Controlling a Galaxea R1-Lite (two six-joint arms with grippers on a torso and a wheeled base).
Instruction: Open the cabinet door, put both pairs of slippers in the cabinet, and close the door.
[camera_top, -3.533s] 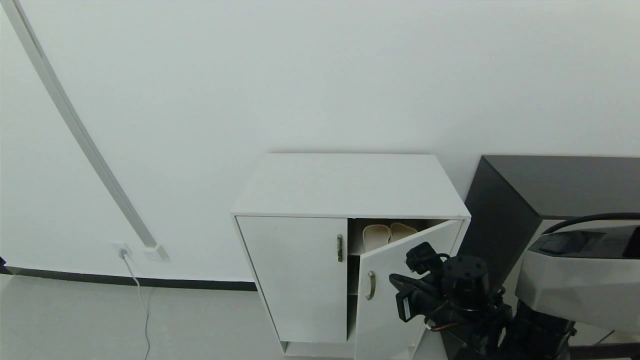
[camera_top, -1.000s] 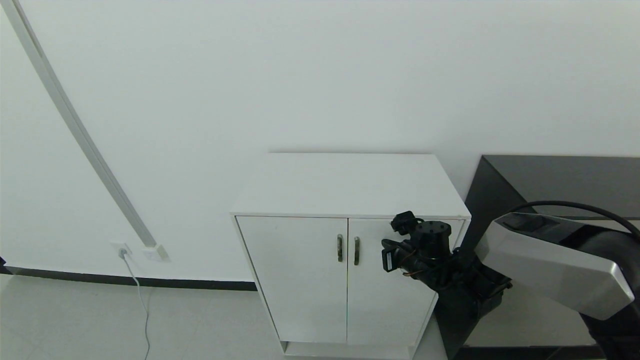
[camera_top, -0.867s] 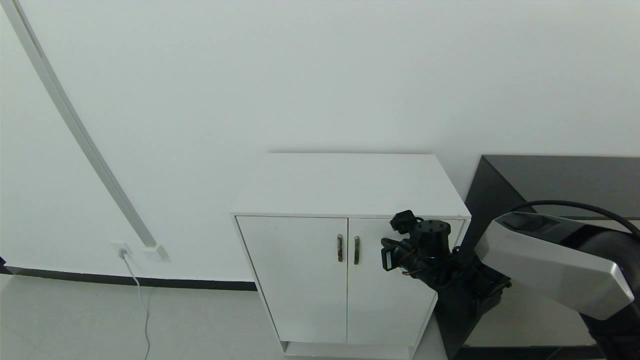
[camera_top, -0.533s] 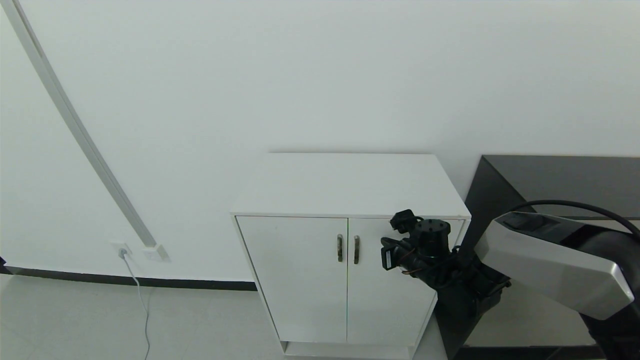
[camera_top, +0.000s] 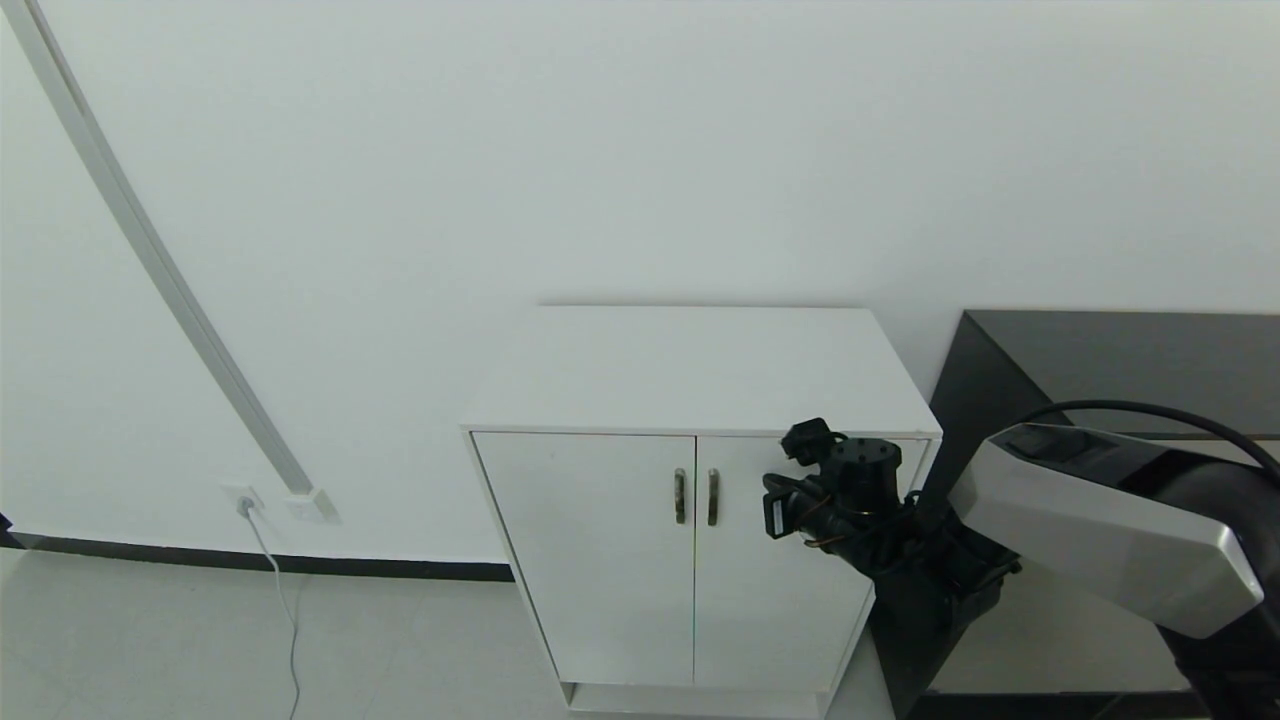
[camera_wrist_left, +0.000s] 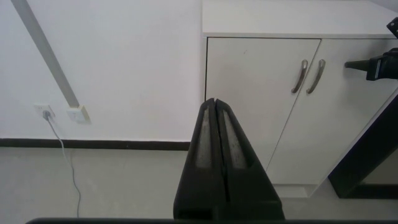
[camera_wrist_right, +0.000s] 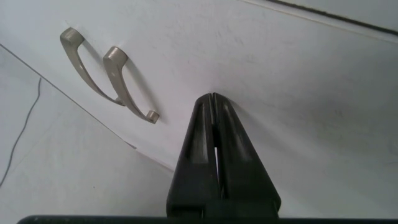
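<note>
right gripper against cabinet door (jaws together)

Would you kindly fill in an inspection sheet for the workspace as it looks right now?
Surface: pale floor.
Job's things: white cabinet, both doors shut, two handles side by side.
Clutter: nothing seen.
End effectors: right end effector shut, tips at the right door; left end effector shut, held off before the cabinet.
Cables: cord from wall socket to floor.
Surroundings: white wall, slanted wall trunking, dark furniture right of cabinet.
</note>
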